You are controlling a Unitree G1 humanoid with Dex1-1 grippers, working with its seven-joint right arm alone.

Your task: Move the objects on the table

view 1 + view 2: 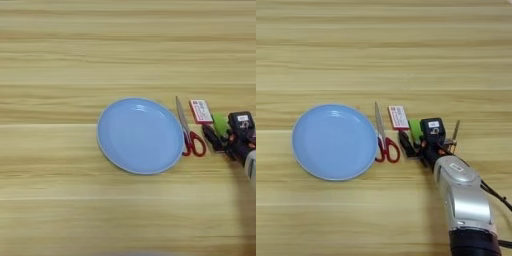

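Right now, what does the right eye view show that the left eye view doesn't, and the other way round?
Only the right eye view shows the whole silver forearm and a thin upright piece beside the gripper. Only the left eye view shows more bare table left of the blue plate. Both show the plate, red-handled scissors, white box with red label, lime-green block and the gripper at the block.

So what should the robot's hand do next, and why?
Probably close on the green block and lift it. The gripper already sits right at it, beside the white box, and the blue plate nearby holds nothing.
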